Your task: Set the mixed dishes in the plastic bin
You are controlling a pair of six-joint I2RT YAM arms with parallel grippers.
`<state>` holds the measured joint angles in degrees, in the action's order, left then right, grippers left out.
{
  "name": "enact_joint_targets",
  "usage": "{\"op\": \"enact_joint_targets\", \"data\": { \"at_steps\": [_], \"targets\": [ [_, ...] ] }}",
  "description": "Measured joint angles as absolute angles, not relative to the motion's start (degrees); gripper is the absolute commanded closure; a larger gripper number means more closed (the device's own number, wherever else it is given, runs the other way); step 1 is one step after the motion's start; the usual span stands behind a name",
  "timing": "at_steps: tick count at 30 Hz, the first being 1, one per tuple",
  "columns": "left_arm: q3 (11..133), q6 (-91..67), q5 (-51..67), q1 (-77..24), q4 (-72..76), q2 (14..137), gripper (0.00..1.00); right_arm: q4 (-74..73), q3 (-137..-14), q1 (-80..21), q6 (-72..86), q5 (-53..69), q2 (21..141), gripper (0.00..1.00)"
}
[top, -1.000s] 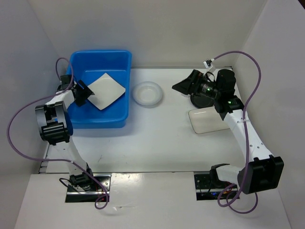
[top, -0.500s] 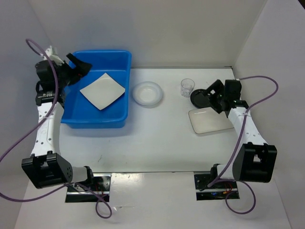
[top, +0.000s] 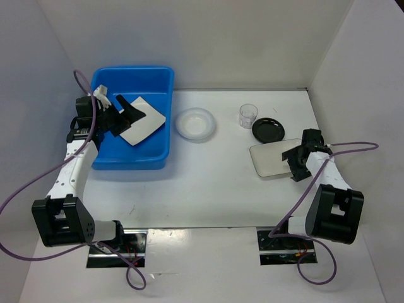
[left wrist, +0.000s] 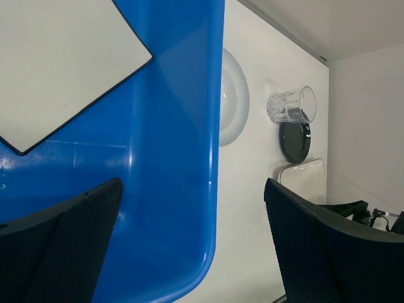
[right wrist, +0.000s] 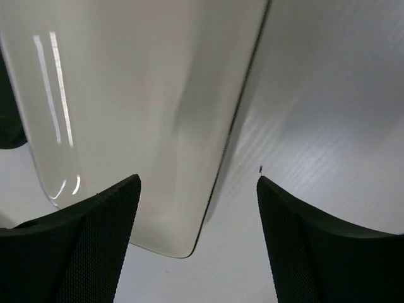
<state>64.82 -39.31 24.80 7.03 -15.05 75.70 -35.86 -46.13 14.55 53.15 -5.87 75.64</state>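
The blue plastic bin (top: 107,154) stands at the back left and holds the large squarish white plate (top: 148,120). My left gripper (top: 129,107) hovers open and empty over the bin, above the plate's left part. In the left wrist view the plate (left wrist: 57,63) lies in the bin (left wrist: 177,158). The round white dish (top: 195,123), clear cup (top: 248,115), black bowl (top: 268,130) and white rectangular tray (top: 271,159) sit on the table. My right gripper (top: 293,164) is open and empty at the tray's right edge; the tray's (right wrist: 126,95) rim lies between its jaws.
White walls close in the table at the back and both sides. The left wrist view also shows the dish (left wrist: 233,98), the cup (left wrist: 290,106), the bowl (left wrist: 295,140) and the tray (left wrist: 303,180) to the bin's right. Purple cables loop beside both arms.
My left gripper swung from the bin's back-left corner to over the plate inside the bin. My right gripper moved from beside the black bowl towards me to the tray's right edge.
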Motion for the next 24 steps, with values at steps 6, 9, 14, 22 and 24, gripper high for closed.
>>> {"op": "enact_joint_targets", "data": {
  "at_steps": [6,9,14,22,24],
  "targets": [
    [67.07,-38.0,24.32,7.01,-17.89,75.2,0.0,-35.77,-41.74,15.7,56.6,-6.28,76.27,0.36],
    [68.16,-37.58,24.32,7.01,-18.5,74.72,0.0,-34.94,-41.39,15.92,58.06,-6.04,78.06,0.4],
    [68.6,-36.69,24.23,7.01,-19.51,74.26,0.0,-30.87,-40.62,15.92,59.44,-5.3,79.37,0.52],
    [69.04,-35.51,24.05,7.01,-21.3,74.24,0.0,-23.46,-37.56,15.97,62.0,-4.21,79.68,0.58],
    [69.04,-34.85,24.03,7.01,-21.87,74.08,0.0,-21.96,-36.97,15.97,62.67,-3.97,79.7,0.58]
  ]
}}
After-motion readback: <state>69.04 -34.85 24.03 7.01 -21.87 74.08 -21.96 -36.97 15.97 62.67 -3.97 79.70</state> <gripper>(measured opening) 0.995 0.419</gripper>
